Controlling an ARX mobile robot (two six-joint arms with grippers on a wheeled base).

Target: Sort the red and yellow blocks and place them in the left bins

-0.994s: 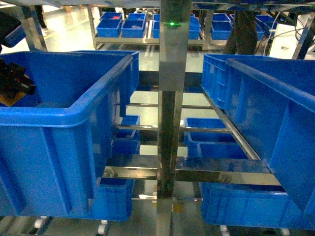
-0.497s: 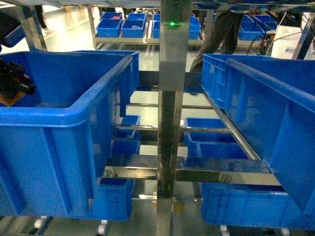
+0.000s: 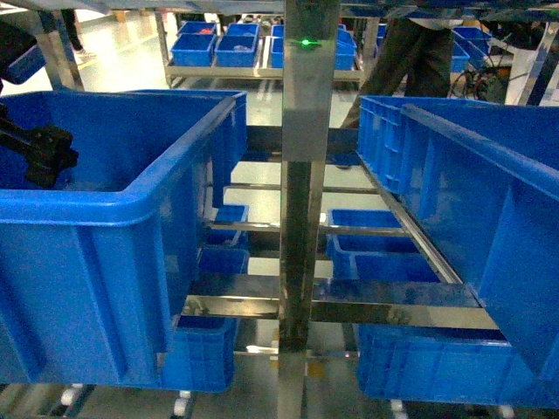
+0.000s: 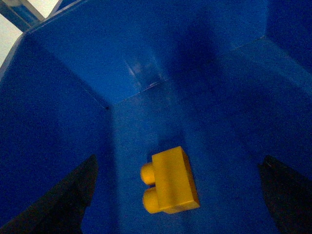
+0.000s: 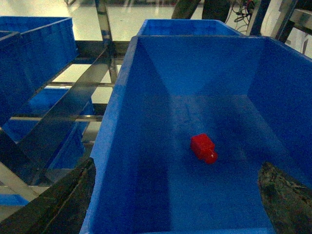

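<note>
Moved: left gripper has shifted rightward inside the left bin; its orange tint is gone.
Risk: red block lies in the right bin; a glancing grasp might skid it.
Yellow block: resting on the left bin's floor.
Left claw: wide, empty.
Right gripper: spread wide, empty.

My black left gripper framed a yellow block, blue bin; my right one a red block, blue bin
</note>
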